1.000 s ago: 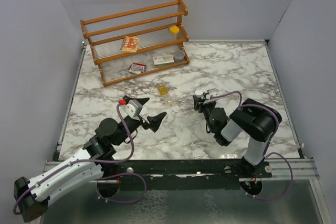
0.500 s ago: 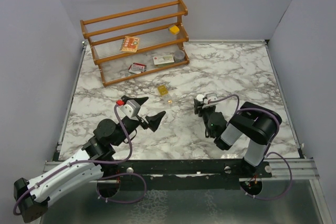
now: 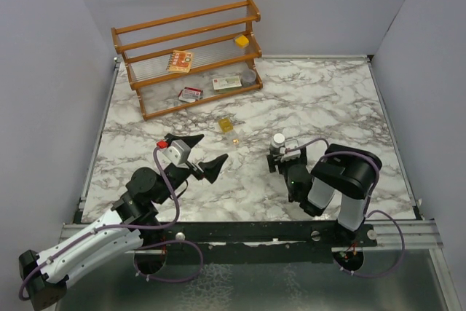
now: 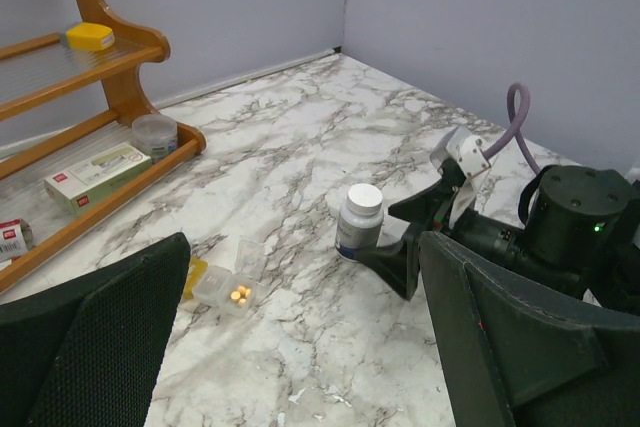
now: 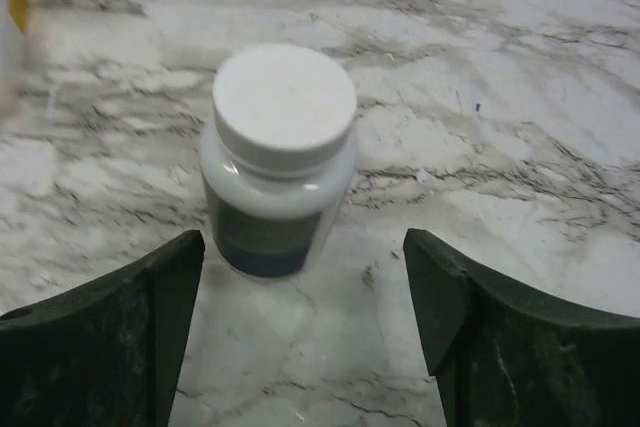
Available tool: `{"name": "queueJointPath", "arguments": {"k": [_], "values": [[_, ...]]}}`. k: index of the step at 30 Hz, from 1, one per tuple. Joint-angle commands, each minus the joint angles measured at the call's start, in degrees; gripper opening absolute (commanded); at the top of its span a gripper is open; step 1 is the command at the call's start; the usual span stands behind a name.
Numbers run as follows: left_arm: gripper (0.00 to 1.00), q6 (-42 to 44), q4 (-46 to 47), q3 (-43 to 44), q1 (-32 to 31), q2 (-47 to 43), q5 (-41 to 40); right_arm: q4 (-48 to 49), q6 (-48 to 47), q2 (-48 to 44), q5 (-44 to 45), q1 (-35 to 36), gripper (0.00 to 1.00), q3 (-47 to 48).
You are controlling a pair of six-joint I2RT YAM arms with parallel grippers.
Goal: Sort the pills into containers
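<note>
The bottle (image 5: 280, 157) stands upright on the table (image 3: 328, 100), just ahead of the right gripper (image 5: 300, 247) and a little left of the centre of the gap between its fingers. It has a flat white cap, a pale shoulder and a dark grey-blue band round the lower body. The right jaws stand apart, with bare marble showing on each side of the bottle, so neither finger touches it.

The pills (image 4: 240, 294) are a few tiny orange-yellow dots inside the vial (image 4: 222, 285), a small clear case that lies low on the marble with a yellow piece touching its far-left side. From the left gripper (image 4: 305, 247) the vial is ahead and a little to the left, and the bottle is farther ahead and slightly right. The left jaws are spread wide and hold nothing.

Between the two grippers the marble is open, with only the vial and the bottle on it. Beyond the vial, well ahead of the left gripper and to its left, the wooden rack (image 3: 189, 56) stands along the table's far edge. To the right of the right gripper a wide stretch of marble runs to the side wall (image 3: 429, 71). A second stretch runs ahead of it to the back wall.
</note>
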Motion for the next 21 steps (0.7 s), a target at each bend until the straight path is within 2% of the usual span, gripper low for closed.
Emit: {"name": "queueJointPath", "arguments": {"k": [1,10,18,21], "values": [[0.99,-0.6,1.2,-0.3,0.2,-1.1,-1.2,17.9,-1.1,2.3,3.9,0.8,0.86,-2.3],[0.99,-0.4,1.2,-0.3,0.2,-0.6,-1.6,17.3,-5.2,0.2,7.8,3.2,0.88,-0.5],[0.99,-0.4,1.2,-0.5,0.2,0.8,-4.6,1.6,-7.7,-12.8,16.9,10.6,0.92,1.1],[0.99,-0.4,0.9,-0.5,0.2,0.7,-5.1,-0.8,-8.2,-17.4,21.9,12.9,0.93,0.3]]}}
